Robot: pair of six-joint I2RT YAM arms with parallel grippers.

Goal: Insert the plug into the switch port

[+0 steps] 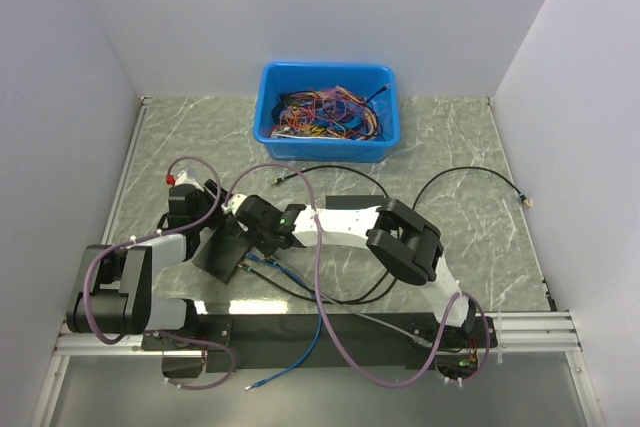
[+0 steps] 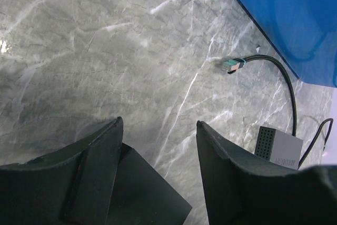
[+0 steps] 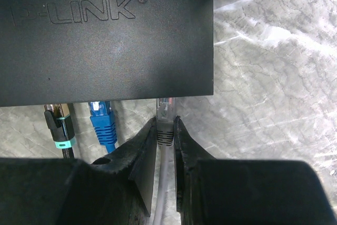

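Right gripper [image 3: 165,124], pinched on the grey boot [image 3: 165,137] of the clear plastic plug [image 3: 165,108], holds its tip at the switch port [image 3: 165,98] near a corner of the flat dark charcoal box [image 3: 105,40]; full seating seemingly remains.

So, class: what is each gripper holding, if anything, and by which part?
The right gripper pinches the grey cable's plug by its boot, behind the clear tip. The left gripper holds nothing between its fingers.
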